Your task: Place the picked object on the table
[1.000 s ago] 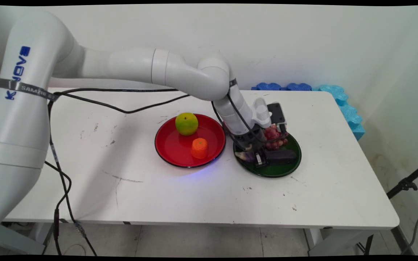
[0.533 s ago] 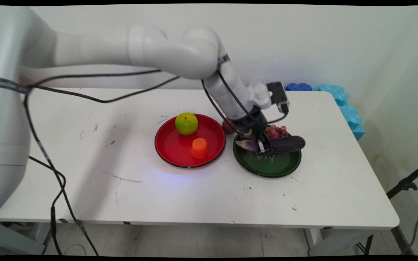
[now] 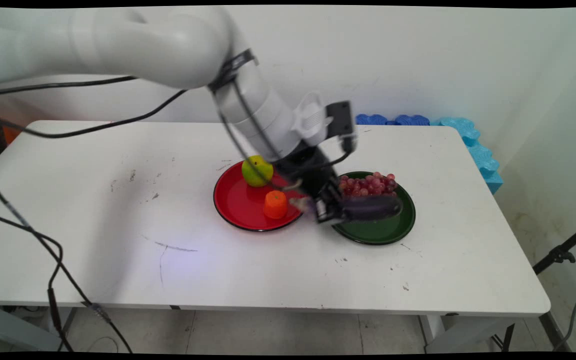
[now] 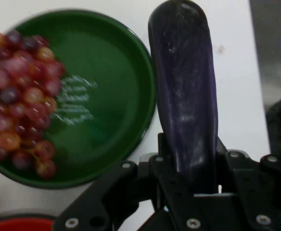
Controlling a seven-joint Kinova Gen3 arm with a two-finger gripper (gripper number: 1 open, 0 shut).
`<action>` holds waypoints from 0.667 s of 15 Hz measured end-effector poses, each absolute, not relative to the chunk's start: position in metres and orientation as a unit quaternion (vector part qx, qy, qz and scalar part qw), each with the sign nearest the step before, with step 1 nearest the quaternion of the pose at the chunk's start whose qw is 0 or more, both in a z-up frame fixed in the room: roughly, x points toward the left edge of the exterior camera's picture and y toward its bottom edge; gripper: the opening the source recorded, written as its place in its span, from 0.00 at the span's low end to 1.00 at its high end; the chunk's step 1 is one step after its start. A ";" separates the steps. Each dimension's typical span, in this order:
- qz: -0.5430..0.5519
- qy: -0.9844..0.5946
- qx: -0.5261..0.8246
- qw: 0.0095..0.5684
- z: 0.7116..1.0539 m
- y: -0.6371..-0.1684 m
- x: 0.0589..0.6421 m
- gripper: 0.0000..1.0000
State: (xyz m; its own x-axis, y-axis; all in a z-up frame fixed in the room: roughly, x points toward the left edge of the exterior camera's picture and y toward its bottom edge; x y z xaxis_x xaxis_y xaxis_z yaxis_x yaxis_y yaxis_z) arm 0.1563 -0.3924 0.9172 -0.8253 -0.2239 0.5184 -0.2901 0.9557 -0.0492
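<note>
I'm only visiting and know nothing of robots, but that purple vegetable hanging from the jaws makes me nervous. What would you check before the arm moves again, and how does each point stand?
1. Grip: gripper shut on the eggplant near one end; ok.
2. Eggplant clear of the green plate: it seems lifted off the plate; ok.
3. Balance: most of the eggplant sticks out past the jaws, so it might swing; cannot tell.
4. Grapes lie on the green plate, apart from the eggplant; ok.
5. Red plate beside the gripper already holds a green apple and an orange fruit; bare red shows at its left.
</note>
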 end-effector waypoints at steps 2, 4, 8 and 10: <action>0.056 -0.956 0.127 0.259 0.907 -0.375 0.169 0.00; 0.050 -0.958 0.123 0.254 0.892 -0.361 0.177 0.00; 0.039 -0.960 0.130 0.246 0.856 -0.343 0.184 0.00; 0.035 -0.959 0.144 0.240 0.838 -0.339 0.185 0.00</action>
State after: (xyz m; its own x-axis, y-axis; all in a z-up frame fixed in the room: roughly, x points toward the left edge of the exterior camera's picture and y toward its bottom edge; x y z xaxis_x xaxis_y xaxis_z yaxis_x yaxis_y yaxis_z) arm 0.1853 -0.3391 0.8384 -0.8431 -0.2593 0.4711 -0.2928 0.9562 0.0023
